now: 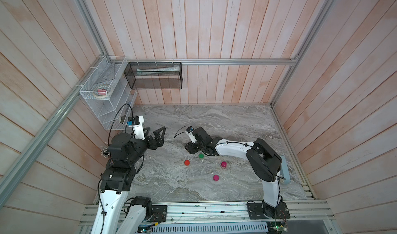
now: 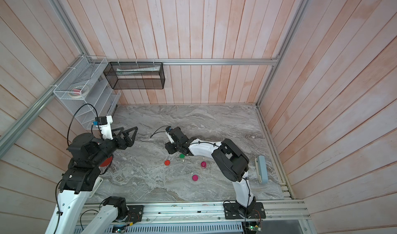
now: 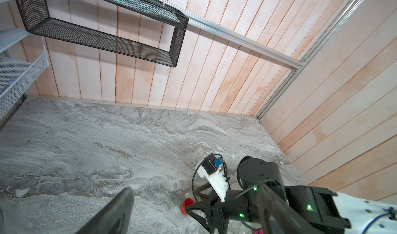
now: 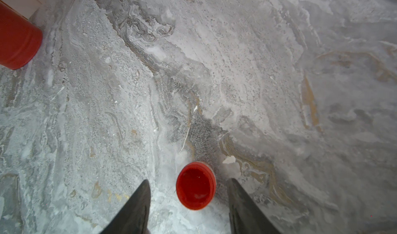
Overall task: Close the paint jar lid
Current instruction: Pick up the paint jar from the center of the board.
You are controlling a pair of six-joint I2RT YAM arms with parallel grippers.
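Paint jar pieces, four small round ones on the marble table [image 1: 236, 123], listed left to right. Far left, the left gripper [image 1: 156, 130] has its jaws spread wide. It is empty, held above the table and well apart from every pot. One big red cylinder [image 4: 17, 35] sits mostly under the left arm in the top views, well apart from both sets of fingers. One red pot [image 4: 196, 185] stands on the table between the fingers of the right gripper [image 4: 189, 181]. The jaws are part spread with a gap on each side and touch nothing. The pot is hollow side up; open jar or upturned lid, cannot tell. One green pot [image 1: 201, 156] sits just beside the right gripper's wrist, with a small white scrap [image 1: 203, 161] near it. Magenta, two: a flat magenta disc [image 1: 216, 177] and a taller magenta pot [image 1: 223, 164], both back along the right arm and clear of its fingers. One grey-blue block [image 1: 284, 170] lies past the right elbow at the table edge. Arms two, grippers two.

Step, my read: grasp approach on the red piece, pinch not yet made. Next move calls for an even, centred squeeze on the round wall so it does not pop out sideways. After that, a lift toward its mate. No second small red piece is in view, so the mate is unclear.
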